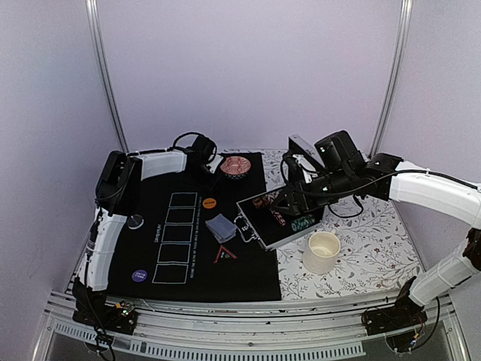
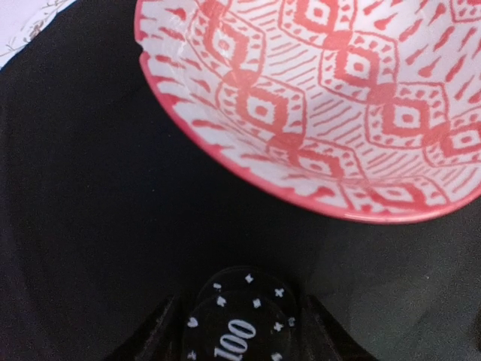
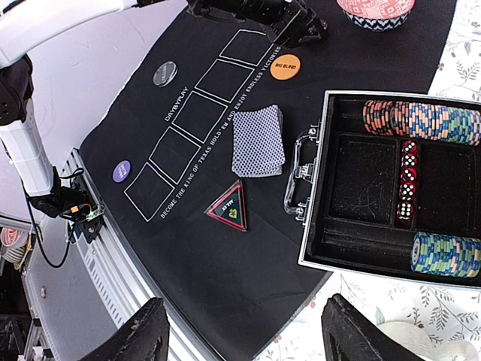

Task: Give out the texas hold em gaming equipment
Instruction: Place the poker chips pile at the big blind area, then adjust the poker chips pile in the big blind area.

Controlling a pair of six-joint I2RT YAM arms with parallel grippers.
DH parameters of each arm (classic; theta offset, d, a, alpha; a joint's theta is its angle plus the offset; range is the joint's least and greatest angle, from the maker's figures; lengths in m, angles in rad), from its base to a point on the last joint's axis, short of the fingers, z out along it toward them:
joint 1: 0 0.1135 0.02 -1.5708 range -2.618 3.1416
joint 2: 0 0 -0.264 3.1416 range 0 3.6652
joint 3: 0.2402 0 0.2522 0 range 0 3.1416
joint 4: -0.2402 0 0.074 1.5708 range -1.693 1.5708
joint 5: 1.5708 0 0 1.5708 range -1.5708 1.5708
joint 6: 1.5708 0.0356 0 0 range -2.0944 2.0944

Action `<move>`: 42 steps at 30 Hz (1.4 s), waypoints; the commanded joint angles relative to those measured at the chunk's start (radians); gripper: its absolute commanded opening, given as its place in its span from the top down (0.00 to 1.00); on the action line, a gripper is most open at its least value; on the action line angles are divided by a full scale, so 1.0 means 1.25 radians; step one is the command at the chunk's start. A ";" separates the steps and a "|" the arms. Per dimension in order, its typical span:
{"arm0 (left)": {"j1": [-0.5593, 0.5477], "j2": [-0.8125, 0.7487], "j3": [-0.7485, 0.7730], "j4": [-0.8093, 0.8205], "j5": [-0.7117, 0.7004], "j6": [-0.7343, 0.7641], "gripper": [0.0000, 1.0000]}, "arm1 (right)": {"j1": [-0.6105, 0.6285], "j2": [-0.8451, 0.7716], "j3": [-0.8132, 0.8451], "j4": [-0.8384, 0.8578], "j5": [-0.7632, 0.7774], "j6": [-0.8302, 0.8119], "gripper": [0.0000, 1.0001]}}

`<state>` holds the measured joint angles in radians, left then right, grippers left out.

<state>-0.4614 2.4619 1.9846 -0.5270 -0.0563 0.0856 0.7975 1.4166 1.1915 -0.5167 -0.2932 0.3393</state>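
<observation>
The black chip [image 2: 237,320] sits within the left pincer [image 2: 240,338], grip unclear; lift straight, sparing the bowl [image 2: 338,113]; the right pincer [image 3: 255,331] gapes empty.

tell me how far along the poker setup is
Done: orange disc, black disc, purple disc, cards and triangle lie on the mat. In hand: a black chip sits between the left fingers by the bowl. Left: rows of chips sit in the case.
</observation>
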 commanded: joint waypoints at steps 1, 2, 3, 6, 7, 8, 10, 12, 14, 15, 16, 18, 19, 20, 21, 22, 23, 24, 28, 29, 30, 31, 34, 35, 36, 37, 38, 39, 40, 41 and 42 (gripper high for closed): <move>0.021 0.030 -0.027 -0.055 -0.029 0.015 0.44 | -0.001 -0.023 0.007 -0.013 0.014 -0.012 0.29; 0.021 0.030 -0.026 -0.054 -0.027 0.016 0.44 | 0.000 -0.021 0.027 -0.015 0.015 -0.012 0.29; 0.021 0.031 -0.026 -0.052 -0.025 0.017 0.43 | 0.000 -0.021 0.035 -0.017 0.017 -0.014 0.29; 0.021 0.029 -0.027 -0.052 -0.012 0.020 0.42 | -0.001 -0.024 0.039 -0.023 0.020 -0.017 0.29; 0.021 0.028 -0.026 -0.051 -0.004 0.020 0.40 | -0.001 -0.027 0.040 -0.024 0.021 -0.018 0.29; 0.021 0.026 -0.027 -0.050 0.008 0.021 0.38 | -0.001 -0.028 0.039 -0.025 0.023 -0.019 0.29; 0.020 0.020 -0.031 -0.043 0.034 0.026 0.34 | -0.001 -0.030 0.038 -0.029 0.026 -0.021 0.28; 0.019 0.008 -0.038 -0.022 0.051 0.030 0.31 | -0.001 -0.031 0.039 -0.031 0.027 -0.020 0.28; 0.019 0.001 -0.041 -0.004 0.054 0.031 0.28 | -0.001 -0.031 0.039 -0.031 0.027 -0.021 0.28; 0.018 -0.002 -0.038 -0.002 0.056 0.030 0.26 | -0.001 -0.030 0.039 -0.032 0.026 -0.021 0.28; 0.018 -0.007 -0.035 0.001 0.061 0.028 0.23 | 0.000 -0.031 0.038 -0.031 0.025 -0.020 0.28; 0.017 -0.023 -0.036 0.012 0.075 0.026 0.19 | 0.000 -0.031 0.037 -0.033 0.024 -0.021 0.28; 0.018 -0.034 -0.037 0.018 0.083 0.028 0.17 | -0.001 -0.030 0.038 -0.034 0.023 -0.021 0.28; 0.018 -0.047 -0.039 0.025 0.092 0.030 0.16 | -0.001 -0.030 0.039 -0.035 0.022 -0.021 0.28; 0.018 -0.058 -0.040 0.031 0.107 0.031 0.14 | -0.001 -0.029 0.039 -0.037 0.021 -0.021 0.28; 0.018 -0.070 -0.041 0.035 0.120 0.032 0.13 | 0.000 -0.030 0.040 -0.037 0.021 -0.022 0.28; 0.018 -0.082 -0.044 0.040 0.137 0.034 0.12 | -0.001 -0.030 0.041 -0.038 0.020 -0.022 0.28; 0.017 -0.095 -0.048 0.045 0.157 0.034 0.12 | -0.001 -0.029 0.041 -0.038 0.019 -0.021 0.28; 0.024 -0.177 -0.117 0.101 0.234 0.027 0.11 | -0.001 -0.033 0.038 -0.039 0.018 -0.023 0.28; 0.028 -0.198 -0.149 0.115 0.229 0.015 0.11 | -0.001 -0.034 0.037 -0.041 0.018 -0.023 0.28; 0.032 -0.217 -0.171 0.129 0.216 0.004 0.11 | 0.000 -0.037 0.035 -0.042 0.020 -0.023 0.28; 0.038 -0.234 -0.188 0.137 0.200 -0.008 0.11 | -0.001 -0.039 0.034 -0.042 0.021 -0.023 0.28; 0.055 -0.270 -0.226 0.140 0.123 -0.034 0.11 | -0.001 -0.046 0.027 -0.040 0.025 -0.024 0.28; 0.059 -0.275 -0.236 0.138 0.090 -0.040 0.11 | -0.001 -0.047 0.024 -0.039 0.024 -0.025 0.28; 0.065 -0.279 -0.246 0.134 0.056 -0.045 0.12 | 0.000 -0.047 0.022 -0.039 0.024 -0.025 0.28; 0.068 -0.279 -0.255 0.129 0.027 -0.049 0.14 | 0.000 -0.048 0.020 -0.039 0.025 -0.025 0.28; 0.071 -0.273 -0.258 0.119 0.000 -0.052 0.21 | -0.001 -0.048 0.020 -0.039 0.026 -0.026 0.28; 0.073 -0.263 -0.257 0.106 -0.024 -0.052 0.30 | -0.001 -0.047 0.020 -0.038 0.026 -0.026 0.28; 0.074 -0.250 -0.253 0.092 -0.042 -0.050 0.38 | -0.001 -0.048 0.020 -0.038 0.026 -0.026 0.28; 0.074 -0.236 -0.248 0.079 -0.061 -0.048 0.44 | 0.000 -0.048 0.020 -0.038 0.026 -0.025 0.28; 0.073 -0.222 -0.245 0.070 -0.066 -0.048 0.48 | 0.000 -0.048 0.020 -0.036 0.026 -0.026 0.28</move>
<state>-0.3817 2.1208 1.6909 -0.3828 -0.0162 0.0395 0.7975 1.3773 1.2148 -0.5617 -0.2707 0.3168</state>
